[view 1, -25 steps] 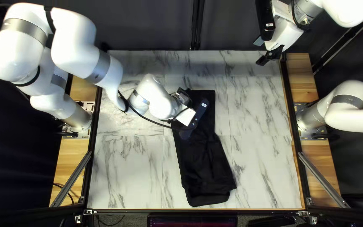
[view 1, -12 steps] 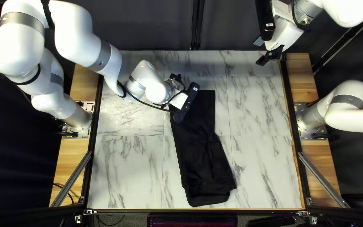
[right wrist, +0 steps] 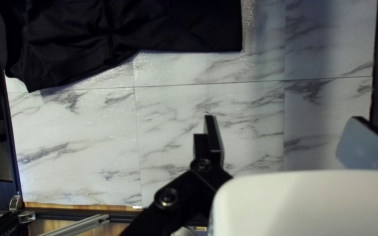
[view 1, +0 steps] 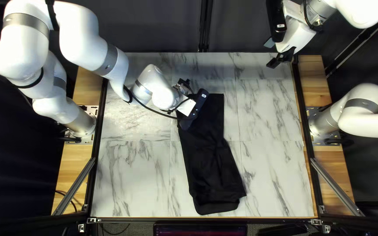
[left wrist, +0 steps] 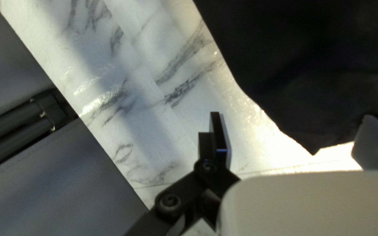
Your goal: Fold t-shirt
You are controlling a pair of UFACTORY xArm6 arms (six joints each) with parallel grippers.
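T-shirt [view 1: 208,161] lies partly hidden by the open left gripper [view 1: 187,108].

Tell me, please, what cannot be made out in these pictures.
- Fingertips of my left gripper: top left view, hidden behind my left arm's wrist.
- Number of layers in the t-shirt: top left view, black cloth blends together.
- Full outline of the t-shirt: both wrist views, cut off by the picture edge.
- Part of my right arm: top left view, cut off by the edge.
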